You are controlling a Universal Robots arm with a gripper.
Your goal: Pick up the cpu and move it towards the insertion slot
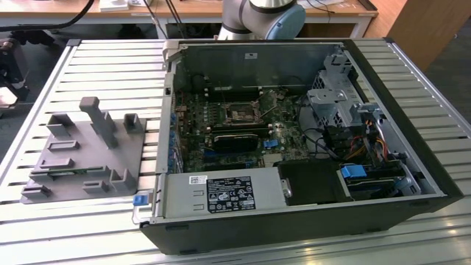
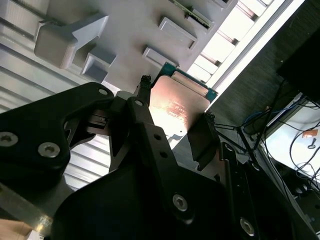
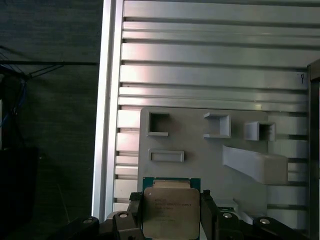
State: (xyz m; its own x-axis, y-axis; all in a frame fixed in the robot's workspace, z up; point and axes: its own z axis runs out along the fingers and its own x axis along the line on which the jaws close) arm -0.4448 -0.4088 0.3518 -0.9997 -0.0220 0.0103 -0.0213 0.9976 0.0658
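The cpu (image 3: 170, 207), a flat square chip with a silvery top and a green rim, sits between my gripper's (image 3: 171, 200) two black fingers in both wrist views. One finger (image 3: 134, 214) presses on each side of it, so the gripper is shut on the cpu (image 2: 177, 100). Behind the chip lies the grey plastic fixture (image 3: 210, 155) on the slatted table. The insertion slot (image 1: 241, 113), a dark square socket in a metal frame, lies on the green board inside the open computer case in the exterior view.
The grey fixture (image 1: 81, 149) with upright posts stands on the slatted aluminium table (image 1: 110, 66) at the exterior view's left. The open black case (image 1: 294, 221) holds a power supply (image 1: 220, 193), cables and a drive cage (image 1: 331, 105). The arm's base (image 1: 261, 16) rises behind the case.
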